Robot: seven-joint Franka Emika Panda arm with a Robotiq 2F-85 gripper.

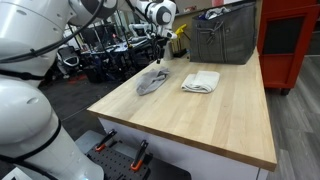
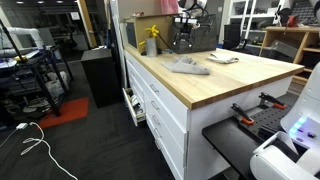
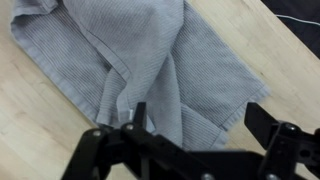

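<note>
A crumpled grey cloth (image 3: 140, 60) lies on the wooden tabletop (image 3: 30, 110) and fills most of the wrist view. My gripper (image 3: 197, 118) hovers just above its lower edge, jaws spread wide with nothing between them; one fingertip (image 3: 138, 112) is over the cloth, the other over bare wood. In both exterior views the gripper (image 1: 160, 52) (image 2: 185, 42) hangs above the grey cloth (image 1: 152, 82) (image 2: 189, 67). A folded white towel (image 1: 201, 82) (image 2: 222, 59) lies beside the grey one.
A grey fabric tote bag (image 1: 223, 38) stands at the back of the table (image 1: 190, 120). A grey canister with something yellow sticking out of the top sits near the far corner. A red cabinet (image 1: 290, 40) stands beside the table. Black clamps (image 1: 120, 150) are fixed below the table's near end.
</note>
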